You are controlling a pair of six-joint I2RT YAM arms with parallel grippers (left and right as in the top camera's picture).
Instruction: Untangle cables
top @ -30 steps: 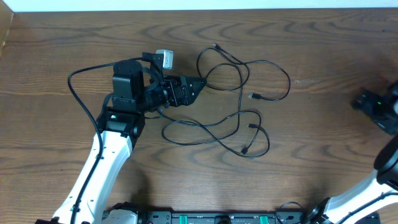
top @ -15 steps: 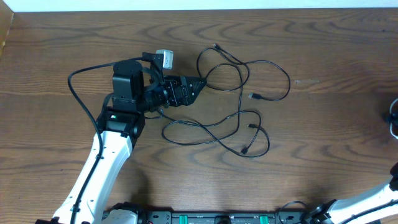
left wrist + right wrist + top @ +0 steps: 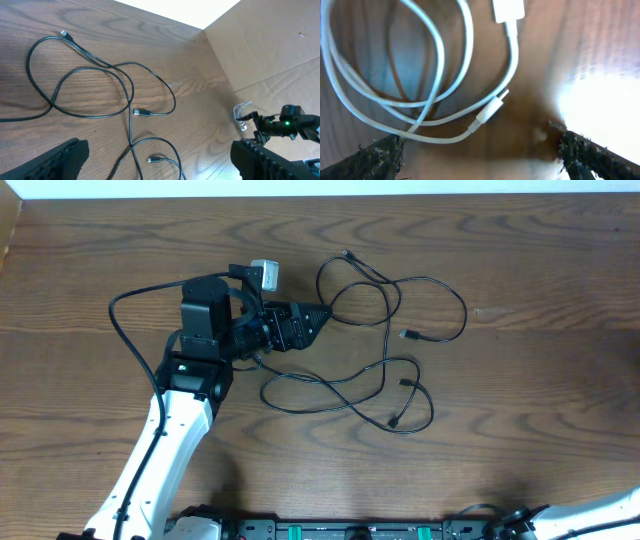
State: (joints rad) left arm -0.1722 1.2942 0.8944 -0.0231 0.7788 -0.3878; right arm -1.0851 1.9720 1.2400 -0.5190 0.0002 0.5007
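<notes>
Black cables (image 3: 386, 340) lie in one loose tangle on the wooden table (image 3: 520, 380), about mid-table and just right of the left gripper (image 3: 320, 314). I count four small plug ends poking out of the loops, but I can't tell how many cords make up the tangle. The left gripper points at the tangle with its fingers spread wide and holds nothing. One white cable (image 3: 513, 55), coiled with two plug ends showing, hangs caught on the right gripper (image 3: 480, 155), which is also fully spread and grips nothing.
</notes>
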